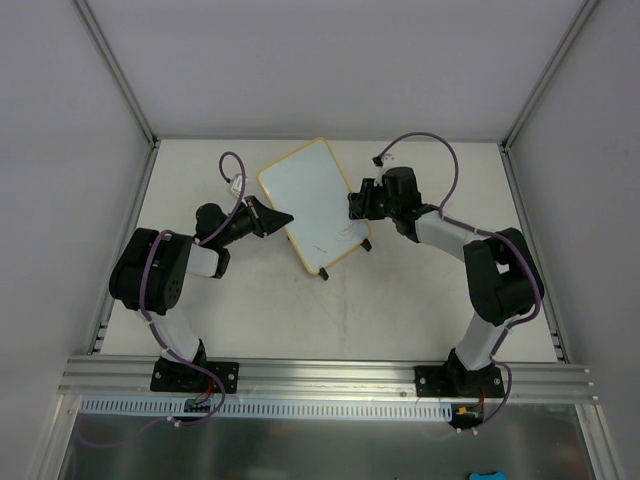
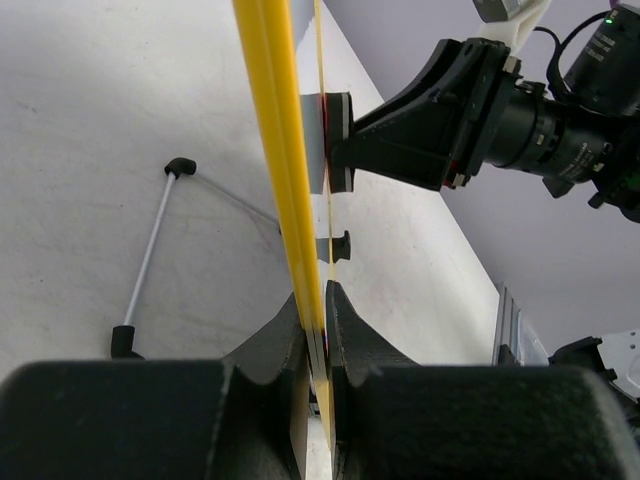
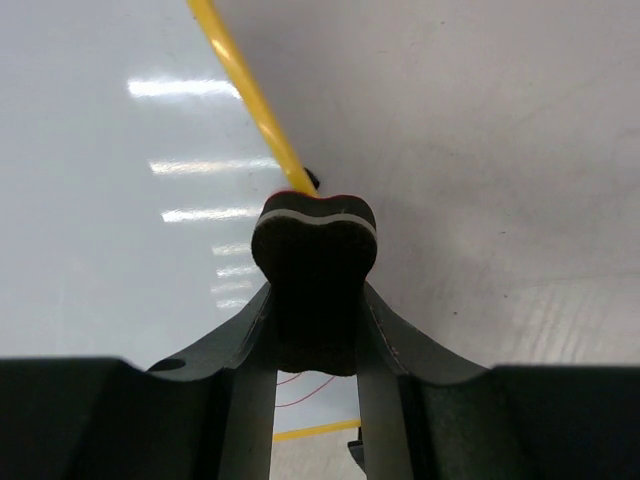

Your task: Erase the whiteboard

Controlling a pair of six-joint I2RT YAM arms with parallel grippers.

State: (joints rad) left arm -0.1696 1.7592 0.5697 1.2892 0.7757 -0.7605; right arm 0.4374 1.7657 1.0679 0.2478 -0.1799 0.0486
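Observation:
The whiteboard (image 1: 305, 195), white with a yellow rim and small black feet, stands tilted in the middle of the table. Faint marker lines show near its lower right part. My left gripper (image 1: 277, 217) is shut on the board's left edge; the left wrist view shows the yellow rim (image 2: 283, 170) clamped between my fingers (image 2: 318, 325). My right gripper (image 1: 355, 203) is shut on the black eraser (image 3: 314, 270), which is at the board's right edge. In the right wrist view the white board face (image 3: 120, 200) is on the left, with thin red lines (image 3: 300, 388) below the eraser.
Aluminium frame posts (image 1: 115, 70) and white walls enclose the table on three sides. A rail (image 1: 330, 375) runs along the near edge by the arm bases. The board's wire stand (image 2: 150, 255) rests on the table behind it.

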